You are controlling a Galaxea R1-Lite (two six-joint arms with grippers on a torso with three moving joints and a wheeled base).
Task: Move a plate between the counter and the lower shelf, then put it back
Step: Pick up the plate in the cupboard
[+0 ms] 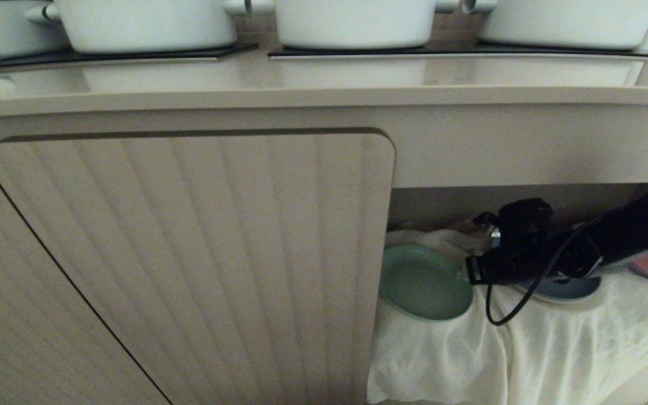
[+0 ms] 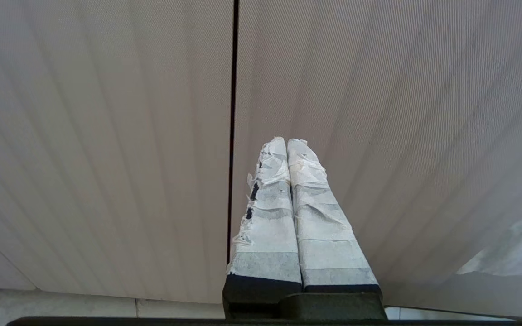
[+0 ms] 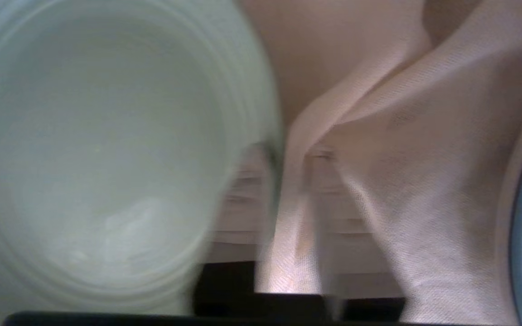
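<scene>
I see the mint-green plate (image 1: 424, 282) lying on the lower shelf's white cloth (image 1: 554, 343), its rim right at my right gripper (image 1: 462, 275); the fingers are opening. The right arm reaches in slanting down from the right.

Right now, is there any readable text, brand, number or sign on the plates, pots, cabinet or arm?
None: no lettering shows in any view.
The mint-green plate, white pots and ribbed cabinet door are plain.
The black right arm shows no legible marking.
</scene>
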